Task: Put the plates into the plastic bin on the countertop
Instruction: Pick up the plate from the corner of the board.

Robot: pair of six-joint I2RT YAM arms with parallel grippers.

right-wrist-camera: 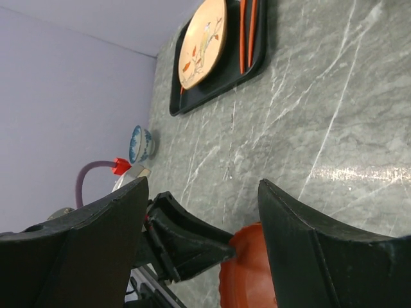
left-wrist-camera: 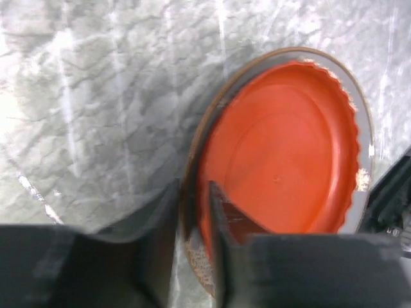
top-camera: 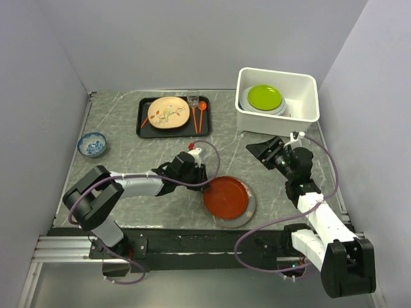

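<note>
**Operator:** Top view, setting: pale lilac walls (top-camera: 192, 38) on three sides, grey-green veined countertop (top-camera: 115, 122).
- Plastic bin (top-camera: 276, 123), far right, holding a lime green plate (top-camera: 264, 97) on top of paler plates.
- Black tray (top-camera: 146, 125), far centre, carrying the cream floral plate (top-camera: 168, 112) and orange utensils (top-camera: 198, 117).
- Blue-patterned bowl (top-camera: 92, 144), left, well apart from the rest.
- Red-brown plate (top-camera: 226, 197), near the front edge, stacked on a grey plate (top-camera: 244, 218).
- Left gripper (top-camera: 200, 181), at that stack's left rim.
- Right gripper (top-camera: 273, 153), hovering between the stack and the bin.

**Desk:** And the wrist views?

**Operator:** Left wrist: I logged the fingers (left-wrist-camera: 168, 218) as narrow and set either side of the stacked rims. One sat outside the grey plate's brown edge, the other on the red-brown plate's face. I could not tell whether the pinch had seated. Right wrist: jaws wide, with nothing between them. The tray, floral plate and bowl showed beyond, and the red-brown plate's edge showed below.

**Desk:** Which step?

**Operator:** I judged it to be the pickup of the red-brown plate off the grey one. Those two plates and the floral one lay outside the bin. The next move called for a firm pinch and a lift that left the grey plate on the countertop. After that, a carry rightward and back over the bin's rim, clear of the right gripper.
</note>
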